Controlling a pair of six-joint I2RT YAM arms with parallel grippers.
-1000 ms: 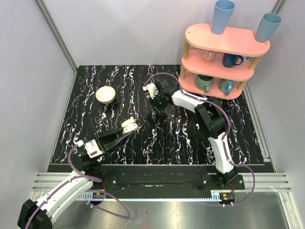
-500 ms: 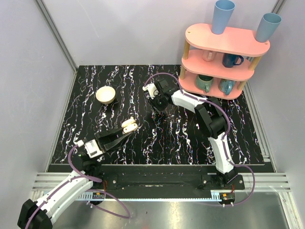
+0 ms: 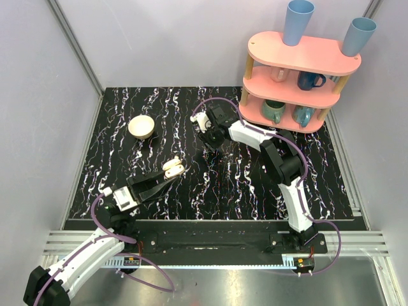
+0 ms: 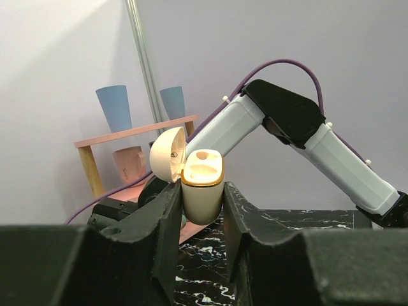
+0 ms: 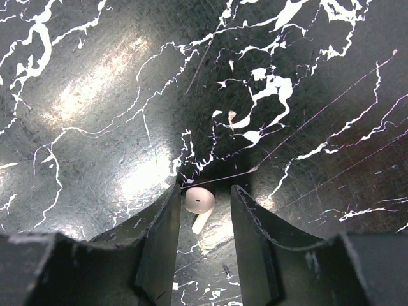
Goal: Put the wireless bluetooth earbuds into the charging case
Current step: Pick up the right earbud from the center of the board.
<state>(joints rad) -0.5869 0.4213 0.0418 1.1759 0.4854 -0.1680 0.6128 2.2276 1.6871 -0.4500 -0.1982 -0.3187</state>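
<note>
My left gripper (image 3: 172,173) is shut on the cream charging case (image 3: 173,167) and holds it upright above the table with the lid open. In the left wrist view the case (image 4: 203,194) sits between the jaws of the left gripper (image 4: 201,188), its gold-rimmed cavity facing up. My right gripper (image 3: 211,143) points down at the dark marbled table at the far middle. In the right wrist view it (image 5: 204,194) is open, with one white earbud (image 5: 199,203) lying on the table between the fingers, nearer the left finger. No earbud shows in the top view.
A cream bowl (image 3: 141,126) stands at the far left of the table. A pink three-tier shelf (image 3: 299,70) with mugs and two blue cups on top stands at the far right, close behind the right arm.
The right gripper has barely moved. The left arm and the case have not moved.
</note>
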